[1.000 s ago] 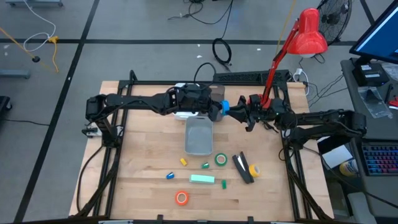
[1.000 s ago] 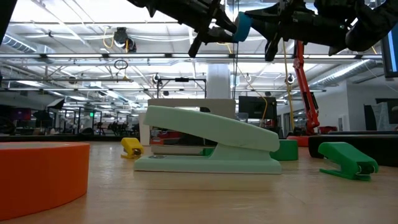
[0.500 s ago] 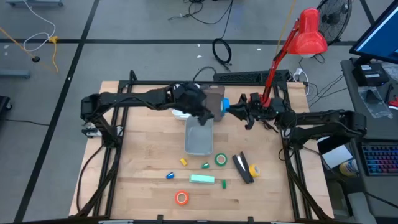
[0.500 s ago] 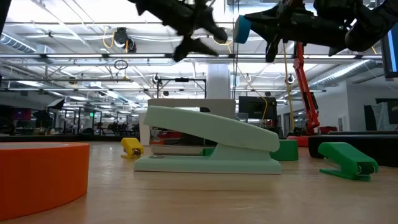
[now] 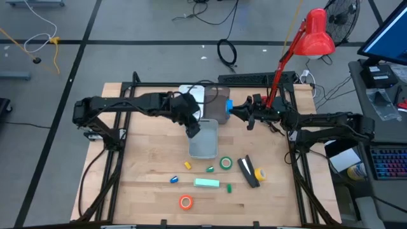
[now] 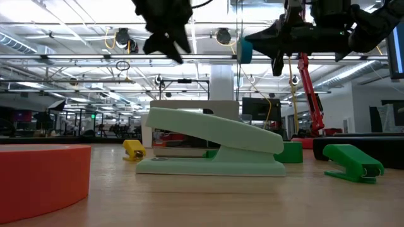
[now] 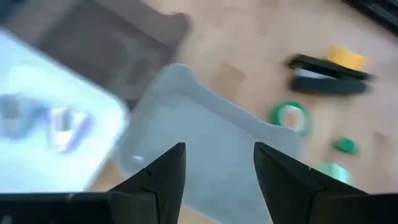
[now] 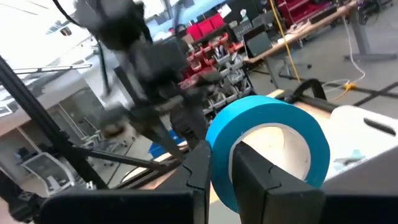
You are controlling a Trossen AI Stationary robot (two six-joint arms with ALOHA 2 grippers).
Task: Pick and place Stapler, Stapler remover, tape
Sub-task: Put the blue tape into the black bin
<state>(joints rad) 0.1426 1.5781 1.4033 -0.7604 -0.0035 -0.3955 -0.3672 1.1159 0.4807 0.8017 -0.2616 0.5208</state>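
Note:
The blue tape roll is up in the air in my right gripper, over the table's far middle; it shows large in the right wrist view. My left gripper hangs open over the far end of the light grey tray, touching nothing. The green roll and the orange roll lie flat on the table, and the yellow-orange roll stands on edge. The mint stapler rests on its base, and the black stapler lies beside the yellow-orange roll. My right gripper pinches the blue roll's wall, one finger inside the ring's hole and one outside it. The fingers come level from the table's right. The roll stands on edge, lifted clear of everything.
A darker grey tray and a white tray sit at the far edge behind the light tray. Small yellow, green, blue and green bits lie near the mint stapler. A red lamp stands at the far right.
My left gripper has drawn away from the blue roll, moving toward the table's left and near side and tipping downward, and now hangs over the light grey tray. The blue roll has stayed in my right gripper, which has barely moved.

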